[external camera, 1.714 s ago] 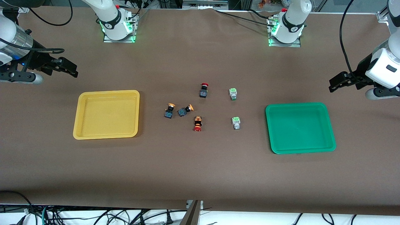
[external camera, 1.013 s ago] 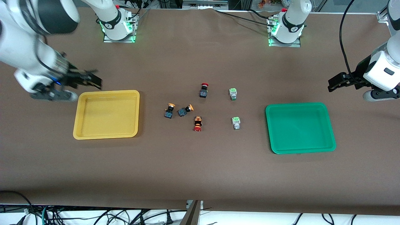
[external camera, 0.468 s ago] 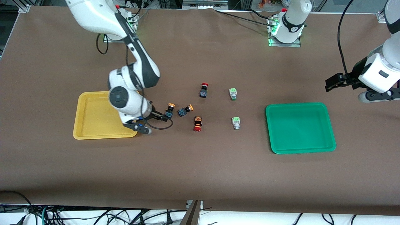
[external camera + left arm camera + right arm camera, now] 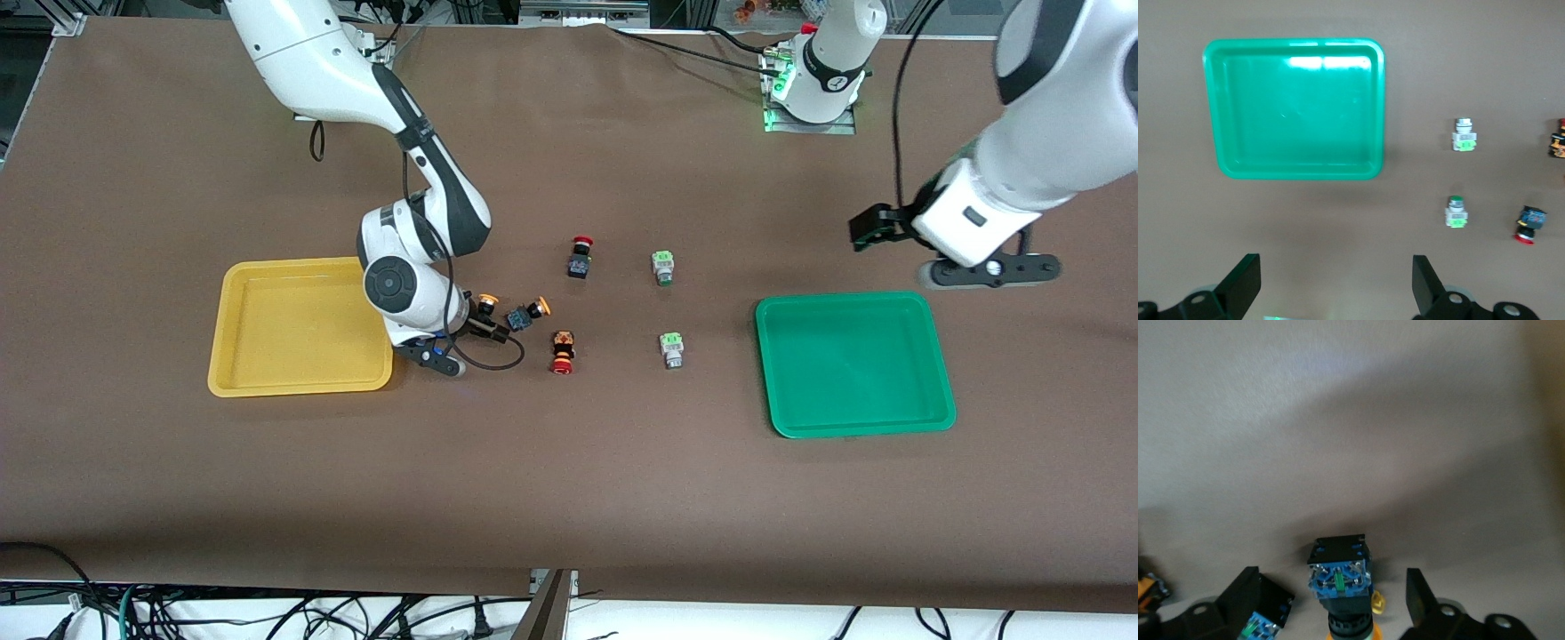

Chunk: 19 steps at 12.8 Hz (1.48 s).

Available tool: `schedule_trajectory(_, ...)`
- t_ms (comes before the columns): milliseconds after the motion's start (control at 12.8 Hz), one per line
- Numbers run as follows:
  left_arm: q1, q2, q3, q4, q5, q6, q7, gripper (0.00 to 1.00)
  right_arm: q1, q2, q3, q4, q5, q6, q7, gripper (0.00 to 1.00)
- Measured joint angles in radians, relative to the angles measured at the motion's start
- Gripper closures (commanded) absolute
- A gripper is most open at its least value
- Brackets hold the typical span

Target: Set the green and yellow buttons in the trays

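Note:
Two yellow-capped buttons lie beside the yellow tray: one sits between my right gripper's open fingers, the other lies just beside them. In the right wrist view the first button's blue-black body stands between the fingers of the gripper; the second is partly hidden. Two green-capped buttons lie between the red buttons and the green tray. My left gripper is open and empty over bare table beside the green tray, as its wrist view shows.
Two red-capped buttons lie close to the yellow ones, toward the green buttons. The left wrist view also shows the green buttons and a red one. The brown table cover spreads wide around everything.
My right arm has swung from the table's end, over the yellow tray, down to the yellow buttons. My left arm has moved in toward the green tray.

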Motion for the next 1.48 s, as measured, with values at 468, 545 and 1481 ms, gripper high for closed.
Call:
schedule_trajectory(468, -0.019, 0.168, -0.118, -0.012, -0.060, 0.015, -0.161, 0.00, 0.008, -0.022, -0.025, -0.027, 0.000, -0.025, -0.032, 1.00)
schedule_trajectory(545, -0.033, 0.178, -0.123, -0.016, -0.060, 0.025, -0.183, 0.00, 0.007, -0.044, -0.058, -0.022, 0.000, -0.072, -0.084, 1.00)
schedule_trajectory(1481, -0.253, 0.268, -0.128, -0.411, -0.035, 0.659, -0.302, 0.00, -0.054, -0.085, -0.408, -0.154, 0.034, -0.140, -0.776, 0.01)
